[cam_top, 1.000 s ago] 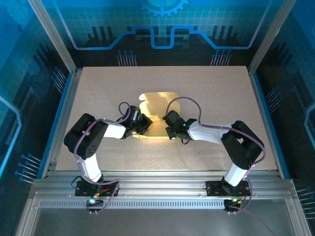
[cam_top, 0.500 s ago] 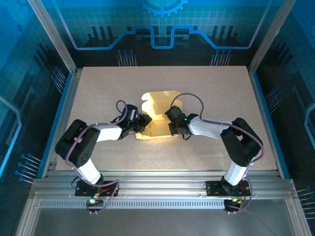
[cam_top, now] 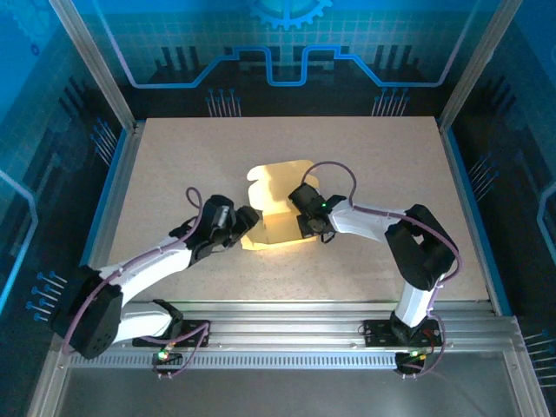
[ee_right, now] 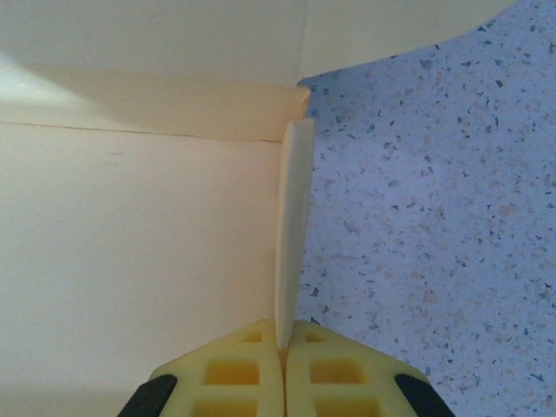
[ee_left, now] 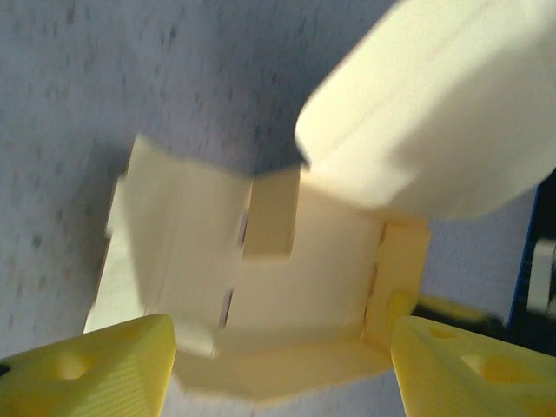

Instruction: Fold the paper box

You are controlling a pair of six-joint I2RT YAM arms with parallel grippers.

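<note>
The paper box [cam_top: 274, 188] is a pale yellow card blank, partly folded, at the middle of the table. In the left wrist view the paper box [ee_left: 295, 261] has its side walls raised and a rounded lid flap [ee_left: 434, 113] leaning over the top right. My left gripper [ee_left: 282, 373] is open, its yellow fingertips [ee_left: 95, 365] wide apart just short of the box's near edge and holding nothing. From above, the left gripper [cam_top: 245, 223] sits at the box's left side. My right gripper [ee_right: 282, 347] is shut on the edge of an upright side flap [ee_right: 291, 234]; from above the right gripper [cam_top: 304, 228] is at the box's right side.
The speckled table [cam_top: 391, 156] has free room all round the box. Aluminium frame posts and blue panels [cam_top: 278, 52] close it in at the back and sides. The metal rail [cam_top: 278, 326] carrying the arm bases runs along the near edge.
My left gripper has gone from shut to open and let go of the box, and the left arm has drawn back toward the near left. The right gripper keeps its hold on the flap.
</note>
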